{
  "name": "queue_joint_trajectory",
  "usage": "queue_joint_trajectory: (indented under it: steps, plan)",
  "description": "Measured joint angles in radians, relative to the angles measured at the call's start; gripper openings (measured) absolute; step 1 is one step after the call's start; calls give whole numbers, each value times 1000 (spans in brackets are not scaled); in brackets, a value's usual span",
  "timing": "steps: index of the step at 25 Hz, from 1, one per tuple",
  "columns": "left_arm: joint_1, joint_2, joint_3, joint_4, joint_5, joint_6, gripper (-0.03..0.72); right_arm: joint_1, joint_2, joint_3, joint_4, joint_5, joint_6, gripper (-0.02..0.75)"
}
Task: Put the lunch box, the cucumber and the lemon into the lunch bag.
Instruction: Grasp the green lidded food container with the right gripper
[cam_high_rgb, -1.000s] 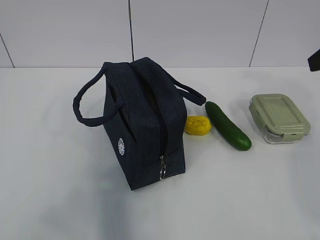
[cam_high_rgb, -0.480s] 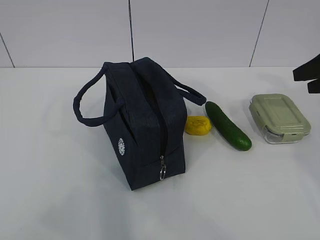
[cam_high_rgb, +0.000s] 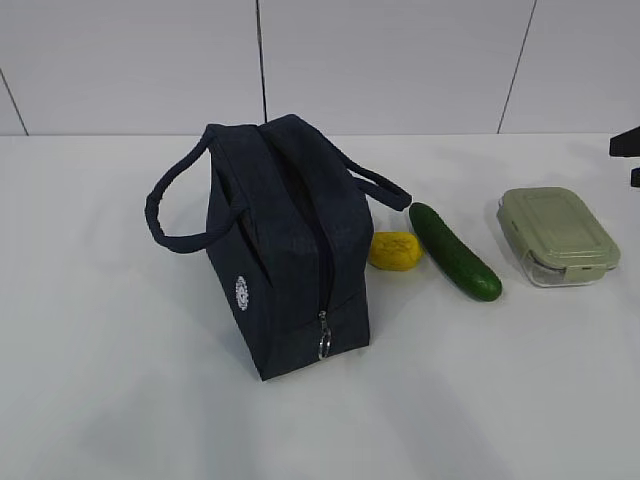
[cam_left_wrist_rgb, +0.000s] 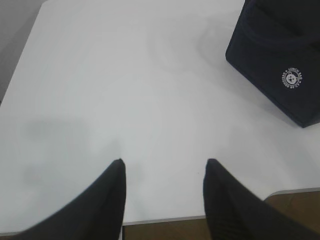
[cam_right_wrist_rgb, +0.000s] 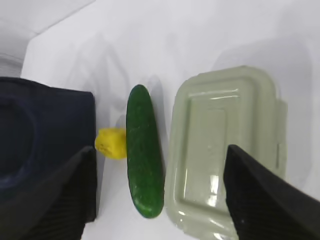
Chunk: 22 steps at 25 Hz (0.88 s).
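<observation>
Cucumber (cam_right_wrist_rgb: 144, 152) and lunch box (cam_right_wrist_rgb: 225, 150) lie below my spread right gripper (cam_right_wrist_rgb: 160, 192); my left gripper (cam_left_wrist_rgb: 164, 172), released, hovers beside the bag (cam_left_wrist_rgb: 280, 55).

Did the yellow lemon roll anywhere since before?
No. The lemon sits in the same spot, between the lunch bag and cucumber.

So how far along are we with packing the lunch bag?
Nothing is packed yet. The lunch box, cucumber and lemon all lie on the table to the right of the lunch bag, whose zipper looks open. The right hand hangs open above the cucumber and lunch box, holding nothing; the left hand is open over bare table. All three placements remain.
</observation>
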<state>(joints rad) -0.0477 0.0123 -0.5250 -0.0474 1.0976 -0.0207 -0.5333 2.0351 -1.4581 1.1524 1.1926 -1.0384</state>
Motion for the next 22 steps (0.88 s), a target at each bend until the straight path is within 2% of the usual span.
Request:
queue_joint_trajectory:
  steps: [5,15,22]
  plan:
    - [0,0,0,0,0,0,361,-28,95,-4,130,-4,-55,587]
    - [0,0,0,0,0,0,361,-46,175,41,165,-15,-111,583]
    - [0,0,0,0,0,0,361,-46,177,91,239,-19,-191,582]
